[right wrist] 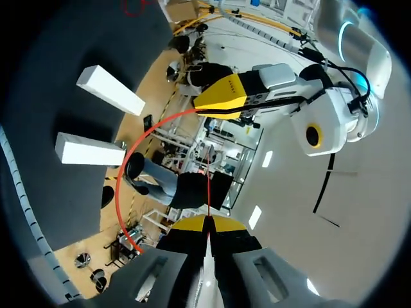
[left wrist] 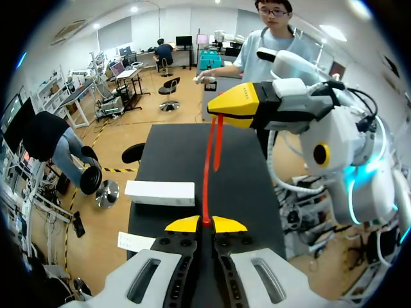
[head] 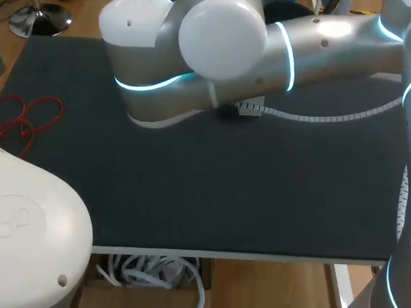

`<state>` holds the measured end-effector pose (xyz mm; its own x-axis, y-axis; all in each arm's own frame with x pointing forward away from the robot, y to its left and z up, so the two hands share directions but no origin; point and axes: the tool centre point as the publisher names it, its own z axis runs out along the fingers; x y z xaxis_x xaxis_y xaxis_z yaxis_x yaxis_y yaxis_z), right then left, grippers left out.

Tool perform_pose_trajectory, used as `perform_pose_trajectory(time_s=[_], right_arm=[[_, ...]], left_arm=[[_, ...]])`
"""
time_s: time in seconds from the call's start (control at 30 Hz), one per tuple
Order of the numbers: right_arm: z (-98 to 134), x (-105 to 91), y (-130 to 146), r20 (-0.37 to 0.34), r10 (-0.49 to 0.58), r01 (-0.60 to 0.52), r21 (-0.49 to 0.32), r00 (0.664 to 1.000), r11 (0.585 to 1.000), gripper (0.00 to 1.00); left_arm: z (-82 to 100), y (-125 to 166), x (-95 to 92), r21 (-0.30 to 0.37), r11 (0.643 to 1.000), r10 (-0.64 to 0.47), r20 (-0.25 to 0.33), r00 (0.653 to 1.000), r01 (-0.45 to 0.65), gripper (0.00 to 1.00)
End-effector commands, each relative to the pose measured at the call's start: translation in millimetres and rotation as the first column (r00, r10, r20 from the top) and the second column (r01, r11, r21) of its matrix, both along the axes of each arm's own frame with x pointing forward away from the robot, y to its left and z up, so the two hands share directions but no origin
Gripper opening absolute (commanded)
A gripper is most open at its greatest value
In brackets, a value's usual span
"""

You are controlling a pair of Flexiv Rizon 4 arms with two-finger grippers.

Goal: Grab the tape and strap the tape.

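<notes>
A thin red tape strand [left wrist: 207, 173] is stretched in the air between my two grippers. In the left wrist view my left gripper [left wrist: 205, 224] is shut on its near end, and the strand runs ahead to my right gripper [left wrist: 217, 110], which pinches the other end. From the right wrist, the right gripper [right wrist: 207, 222] is shut on the tape [right wrist: 122, 173], which curves in a slack arc to the left gripper [right wrist: 199, 108]. In the head view both grippers are hidden behind the arms' big joints.
More loose red tape [head: 25, 118] lies at the left edge of the dark table mat [head: 224, 190]. Two white blocks [right wrist: 110, 90] [right wrist: 88, 149] sit by the table's edge; one of them [left wrist: 160, 192] lies below my left gripper. My right arm [head: 219, 50] spans the table's far side.
</notes>
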<state>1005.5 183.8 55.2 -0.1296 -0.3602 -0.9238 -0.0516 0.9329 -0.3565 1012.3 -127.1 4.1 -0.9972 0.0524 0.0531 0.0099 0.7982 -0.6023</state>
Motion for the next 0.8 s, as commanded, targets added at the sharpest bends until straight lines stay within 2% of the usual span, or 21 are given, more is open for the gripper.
perform_pose_trajectory(time_s=[0.03, 0.27, 0.8], right_arm=[[5, -1.1, 0, -0.012, 0.005, -0.006, -0.017, 1.000, 1.000, 0.00], [5, -2.8, 1, -0.005, 0.023, -0.023, -0.056, 1.000, 0.998, 0.00], [-3, -2.8, 21, 0.003, 0.044, -0.044, -0.068, 0.999, 0.997, 0.00]], left_arm=[[1.0, 0, 0.0, 0.005, 1.000, 0.000, -0.002, 1.000, 0.000, 0.00], [1.0, 0, 0.0, 0.005, 1.000, 0.000, -0.002, 1.000, 0.000, 0.00], [1.0, 0, 0.0, 0.005, 1.000, 0.000, -0.002, 1.000, 0.000, 0.00]])
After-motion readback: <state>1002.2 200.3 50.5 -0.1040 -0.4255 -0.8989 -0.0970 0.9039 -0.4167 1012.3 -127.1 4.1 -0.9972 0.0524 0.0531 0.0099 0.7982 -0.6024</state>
